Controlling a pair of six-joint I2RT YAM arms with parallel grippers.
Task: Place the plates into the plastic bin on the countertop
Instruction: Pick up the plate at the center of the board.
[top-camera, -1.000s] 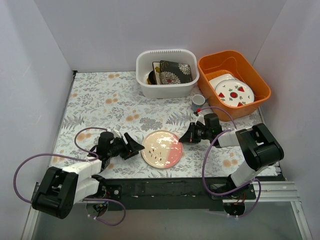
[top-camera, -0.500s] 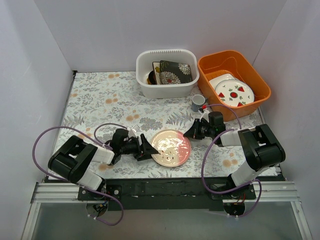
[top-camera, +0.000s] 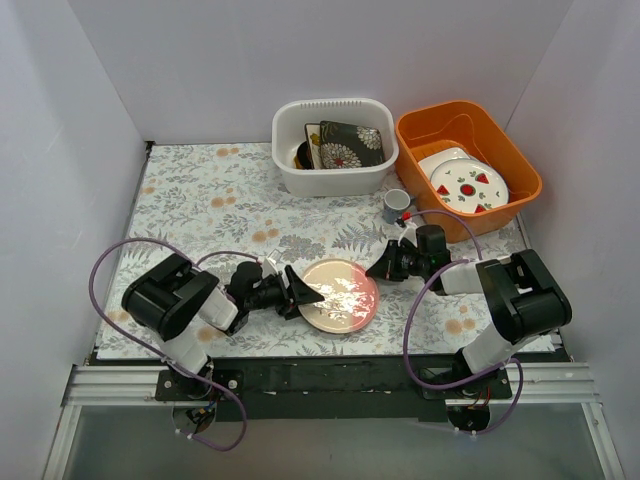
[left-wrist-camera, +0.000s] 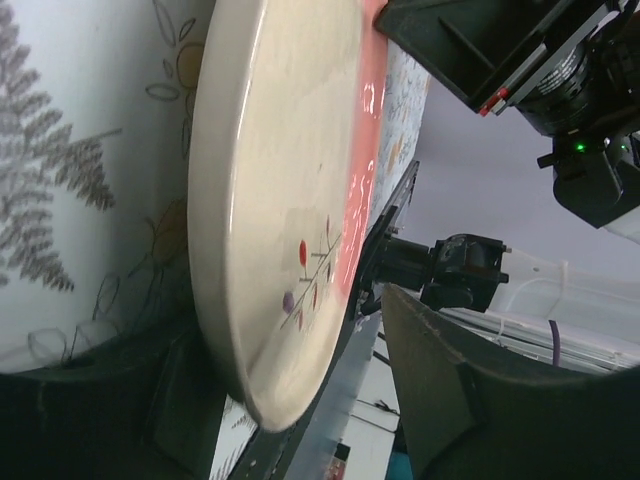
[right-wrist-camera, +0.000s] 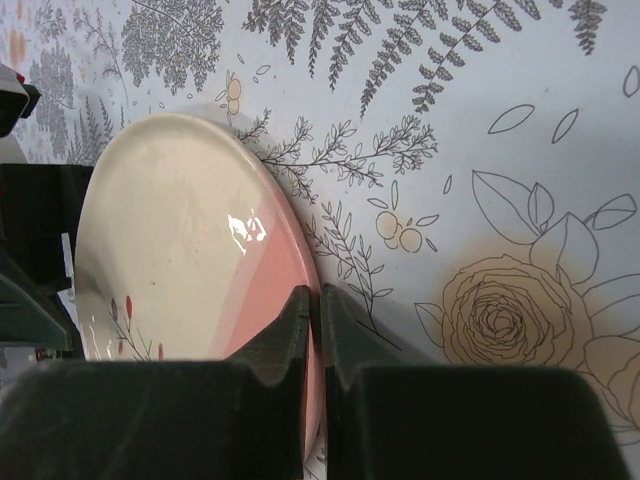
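Note:
A pink-and-cream round plate (top-camera: 340, 293) lies on the fern-printed countertop (top-camera: 200, 200) between my two grippers. My left gripper (top-camera: 305, 293) is open and straddles the plate's left edge (left-wrist-camera: 270, 200), one finger under it and one above. My right gripper (top-camera: 376, 270) is shut, and its fingertips (right-wrist-camera: 300, 310) rest at the plate's pink right rim (right-wrist-camera: 180, 250). The white plastic bin (top-camera: 335, 177) stands at the back and holds a black white-flowered square plate (top-camera: 350, 143) and other plates leaning on edge.
An orange tub (top-camera: 520, 170) with white fruit-marked plates (top-camera: 465, 185) stands to the right of the bin. A small grey cup (top-camera: 395, 203) sits in front of the gap between them. Grey walls close in the left, back and right sides.
My left gripper has moved right, up to the plate's left edge and around it. The plate has shifted a little to the right. The right gripper has hardly moved.

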